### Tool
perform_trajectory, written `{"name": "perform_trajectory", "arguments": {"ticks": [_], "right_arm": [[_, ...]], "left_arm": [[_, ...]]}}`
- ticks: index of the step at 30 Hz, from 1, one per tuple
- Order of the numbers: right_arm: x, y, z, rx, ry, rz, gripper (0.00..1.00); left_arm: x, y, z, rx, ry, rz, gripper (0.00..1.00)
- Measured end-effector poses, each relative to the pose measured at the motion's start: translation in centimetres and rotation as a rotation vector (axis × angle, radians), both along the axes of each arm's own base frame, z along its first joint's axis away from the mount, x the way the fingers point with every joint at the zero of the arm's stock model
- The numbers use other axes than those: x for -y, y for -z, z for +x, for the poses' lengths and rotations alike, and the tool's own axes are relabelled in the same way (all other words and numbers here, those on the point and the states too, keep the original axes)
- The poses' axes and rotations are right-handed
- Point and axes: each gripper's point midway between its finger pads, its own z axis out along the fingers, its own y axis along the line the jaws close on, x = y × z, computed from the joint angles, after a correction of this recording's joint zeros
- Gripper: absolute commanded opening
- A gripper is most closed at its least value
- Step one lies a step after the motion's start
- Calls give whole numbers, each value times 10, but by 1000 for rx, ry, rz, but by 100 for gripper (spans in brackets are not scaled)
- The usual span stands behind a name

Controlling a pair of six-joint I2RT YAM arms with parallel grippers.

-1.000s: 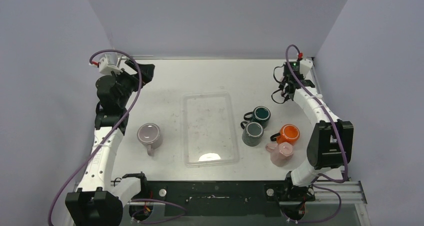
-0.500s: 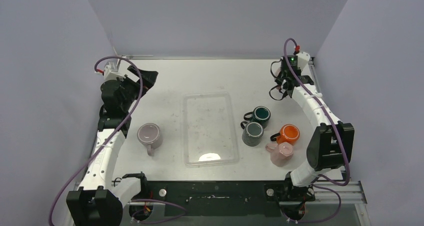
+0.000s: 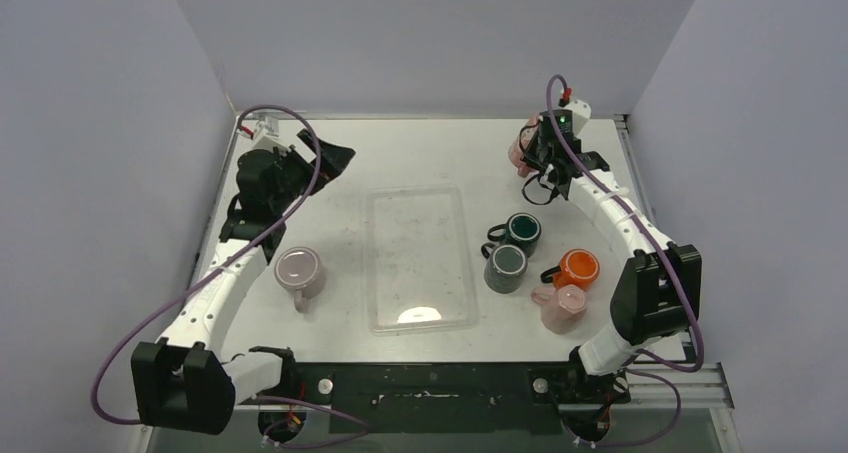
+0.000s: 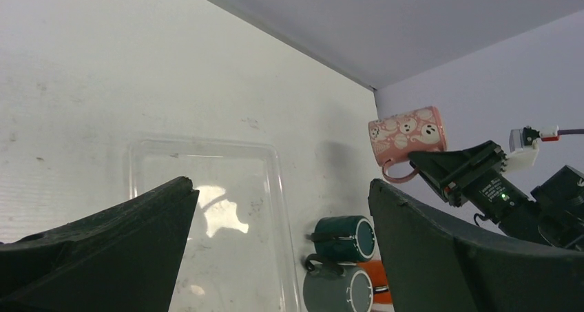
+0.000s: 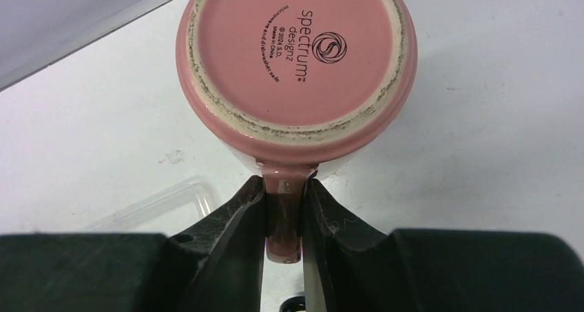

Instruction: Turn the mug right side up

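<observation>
Counting six mugs (image 3: 523, 230): right claw (image 5: 284, 196) pinching ghost mug (image 5: 296, 50) by handle, left claw (image 4: 281, 184) spread

The left arm (image 3: 213, 295) and right arm (image 3: 622, 211) are clad in white shells joined by black housings. Behind the left pincer (image 4: 281, 188) and the right pincer (image 5: 284, 185) alike, a purple cable (image 3: 283, 111) is looped from a white, red-tipped connector (image 4: 532, 137). A green light (image 4: 505, 196) is seen behind the right pincer, with what may be printed lettering beside it. The fingers (image 5: 231, 226) are matte black wedges.
</observation>
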Motion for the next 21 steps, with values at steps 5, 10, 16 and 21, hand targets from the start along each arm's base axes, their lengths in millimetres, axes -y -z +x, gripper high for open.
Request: {"name": "perform_trajectory", "arguments": {"ticks": [5, 10, 16, 21], "right_arm": [[-6, -5, 4, 26, 2, 46, 5], [-17, -15, 12, 73, -3, 118, 5], [-37, -24, 21, 131, -12, 263, 5], [-54, -23, 24, 161, -17, 408, 5]], "left_arm": [[46, 15, 1, -42, 113, -35, 96], [102, 14, 2, -52, 238, -89, 96], [161, 10, 8, -88, 357, -233, 97], [192, 12, 13, -151, 401, -358, 97]]}}
